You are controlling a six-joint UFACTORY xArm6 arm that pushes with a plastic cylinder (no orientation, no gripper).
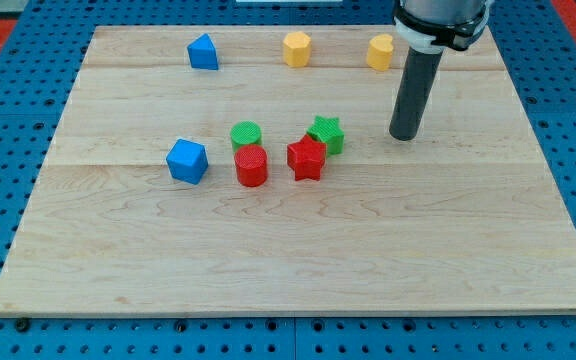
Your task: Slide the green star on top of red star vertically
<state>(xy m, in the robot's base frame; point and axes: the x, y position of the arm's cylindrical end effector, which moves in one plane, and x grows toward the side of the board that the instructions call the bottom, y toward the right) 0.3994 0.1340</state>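
Observation:
The green star [327, 133] sits near the board's middle, just above and to the right of the red star [306, 158], and the two touch. My tip [404, 134] rests on the board to the right of the green star, apart from it by about a block's width. The dark rod rises from the tip toward the view's top.
A green cylinder [246, 135] stands above a red cylinder [251, 166], left of the stars. A blue cube [187, 161] lies further left. A blue block [203, 52] and two yellow blocks [297, 48] [380, 51] sit near the wooden board's [298, 260] top edge.

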